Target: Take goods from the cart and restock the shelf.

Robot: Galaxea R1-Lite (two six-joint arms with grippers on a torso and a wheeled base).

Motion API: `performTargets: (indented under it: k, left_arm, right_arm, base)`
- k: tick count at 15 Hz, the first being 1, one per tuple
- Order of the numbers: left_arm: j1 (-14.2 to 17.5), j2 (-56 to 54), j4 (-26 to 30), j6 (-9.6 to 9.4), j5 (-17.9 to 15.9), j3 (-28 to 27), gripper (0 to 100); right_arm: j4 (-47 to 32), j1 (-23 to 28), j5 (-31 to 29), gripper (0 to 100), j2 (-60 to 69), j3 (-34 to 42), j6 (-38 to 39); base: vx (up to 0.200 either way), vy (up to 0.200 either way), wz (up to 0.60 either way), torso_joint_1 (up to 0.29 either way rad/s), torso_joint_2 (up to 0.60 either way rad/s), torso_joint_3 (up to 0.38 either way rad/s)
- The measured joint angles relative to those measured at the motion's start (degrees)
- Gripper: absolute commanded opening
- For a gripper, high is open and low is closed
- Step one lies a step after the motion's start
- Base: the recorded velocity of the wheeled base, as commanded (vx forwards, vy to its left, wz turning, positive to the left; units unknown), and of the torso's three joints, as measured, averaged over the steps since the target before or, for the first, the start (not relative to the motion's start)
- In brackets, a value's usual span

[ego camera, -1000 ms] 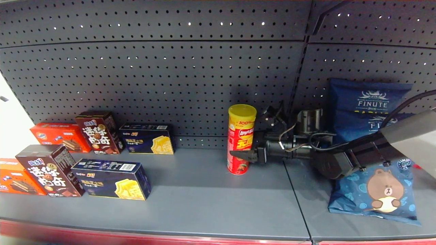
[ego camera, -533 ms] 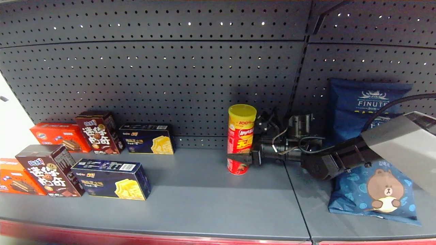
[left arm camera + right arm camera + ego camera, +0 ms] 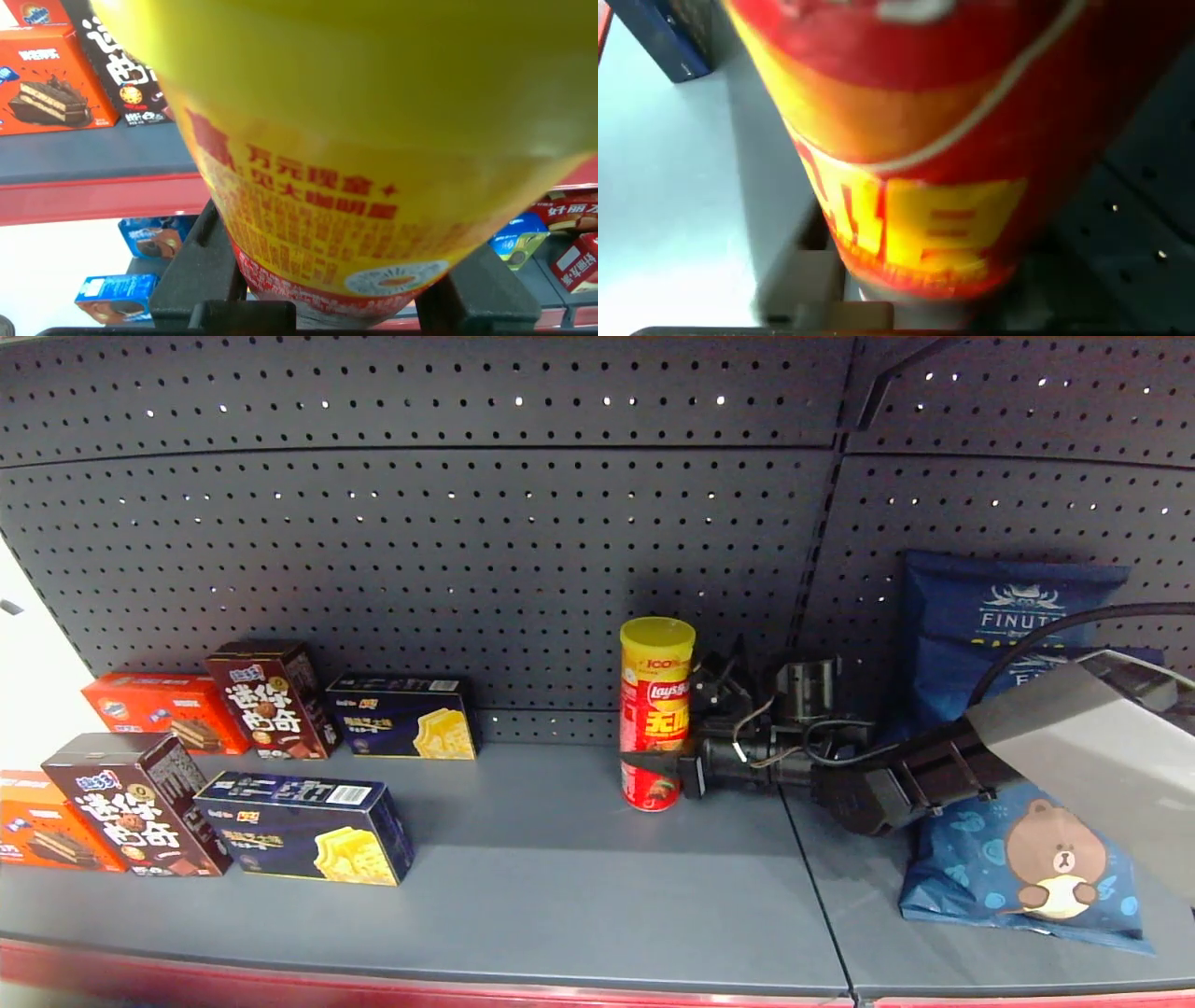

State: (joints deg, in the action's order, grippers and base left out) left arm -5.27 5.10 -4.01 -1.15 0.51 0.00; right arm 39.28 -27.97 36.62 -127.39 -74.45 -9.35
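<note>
The right hand [image 3: 657, 766] is closing on the red can [image 3: 656, 714], one dark finger [image 3: 644, 763] crossing the front of the can low on its body. In the right wrist view the red can [image 3: 915, 177] is sitting between the fingers of the right hand [image 3: 906, 289], pressed close on both sides. The can, with its yellow lid, is standing upright on the shelf [image 3: 560, 896], towards the back and near the pegboard [image 3: 467, 541]. The right arm is coming in from the right, passing over a bear bag [image 3: 1027, 868] that is lying flat on the shelf. Behind that bag a dark blue bag [image 3: 1008, 607] is leaning upright against the pegboard.

Well apart from the can, at the left end of the shelf, six boxes are standing in two rows: a blue box [image 3: 403, 717], a brown box [image 3: 273, 698] and an orange box [image 3: 163, 709] at the back, with another blue box [image 3: 308, 828], another brown box [image 3: 135, 803] and another orange box [image 3: 47, 831] in front.

The left hand [image 3: 327, 299] is gripping a yellow can [image 3: 355, 140], its dark fingers [image 3: 196, 271] hugging the can on either side. Past that can an orange box [image 3: 56, 79] is sitting on a grey shelf with a red edge [image 3: 103, 196], and blue packs [image 3: 154, 233] and red packs [image 3: 570, 210] are lying on a lower level.
</note>
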Motion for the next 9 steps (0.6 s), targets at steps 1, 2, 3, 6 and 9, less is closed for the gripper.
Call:
performTargets:
  k: [1, 2, 3, 6, 9]
  left_arm:
    - [0.0, 0.0, -0.01, 0.0, 0.0, 0.0, 0]
    - [-0.05, 0.0, -0.01, 0.02, 0.0, 0.0, 0]
    - [-0.02, 0.0, -0.01, 0.06, -0.02, 0.0, 0]
    - [0.01, 0.0, -0.01, 1.15, -0.02, 0.0, 0]
    - [0.0, 0.0, -0.01, 1.22, -0.02, 0.0, 0]
  right_arm:
    - [-0.04, -0.52, -0.61, 0, 0.79, 0.94, 0.05]
    - [-0.13, -1.06, -1.29, 0, 1.84, 1.99, 0.05]
    - [-0.11, -1.57, -1.84, 0, 3.33, 3.23, 0.07]
    - [-0.37, -3.07, -4.3, 0, 9.75, 7.69, 0.27]
    - [-0.11, -4.5, -8.81, 0, 17.62, 13.31, 0.38]
  base:
    - [0.0, 0.0, 0.0, 0.0, 0.0, 0.0]
    - [0.0, 0.0, 0.0, 0.0, 0.0, 0.0]
    - [0.0, 0.0, 0.0, 0.0, 0.0, 0.0]
    - [0.0, 0.0, 0.0, 0.0, 0.0, 0.0]
    - [0.0, 0.0, 0.0, 0.0, 0.0, 0.0]
